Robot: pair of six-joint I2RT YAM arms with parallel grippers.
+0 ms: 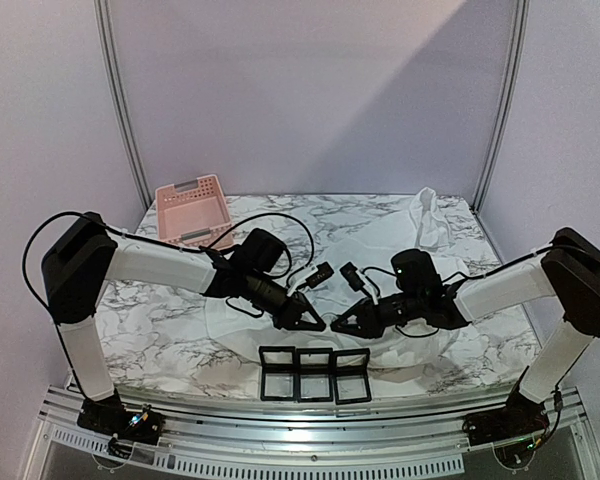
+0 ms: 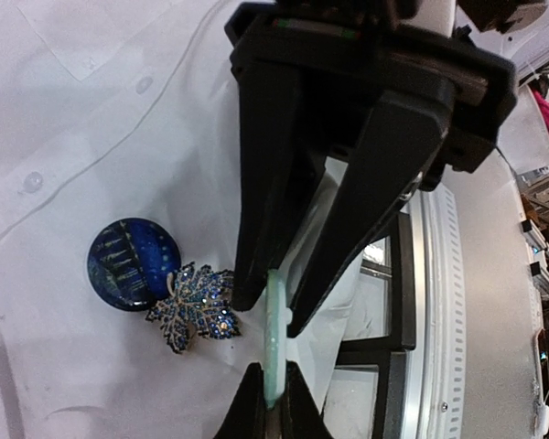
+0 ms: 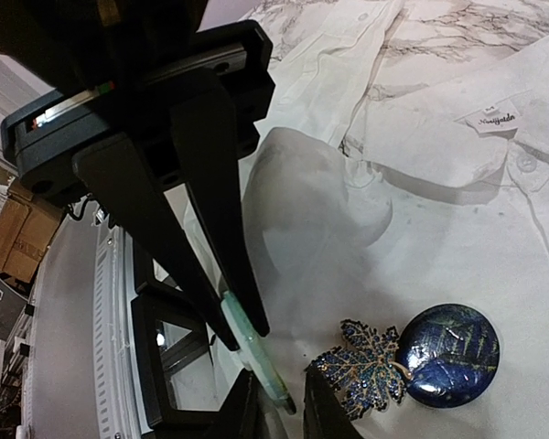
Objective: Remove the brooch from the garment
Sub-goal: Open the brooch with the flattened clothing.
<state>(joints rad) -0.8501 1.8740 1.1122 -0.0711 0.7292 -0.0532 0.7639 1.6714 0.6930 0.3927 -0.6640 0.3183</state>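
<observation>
The left gripper (image 2: 273,306) and right gripper (image 3: 244,334) both clench a thin pale green disc (image 2: 273,357), probably the brooch. It is held above the white shirt (image 2: 119,137) near the middle of the desk's near edge, beside a leaf brooch (image 2: 197,306). One gripper should anchor it while the other holds it gently, clear of the fabric.

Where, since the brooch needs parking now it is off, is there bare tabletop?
Bare marble lies between the left arm, garment and near rail; more between pink basket and bunched sleeve. Crowded centre: left gripper and right gripper on the pale green piece, black frames.
</observation>
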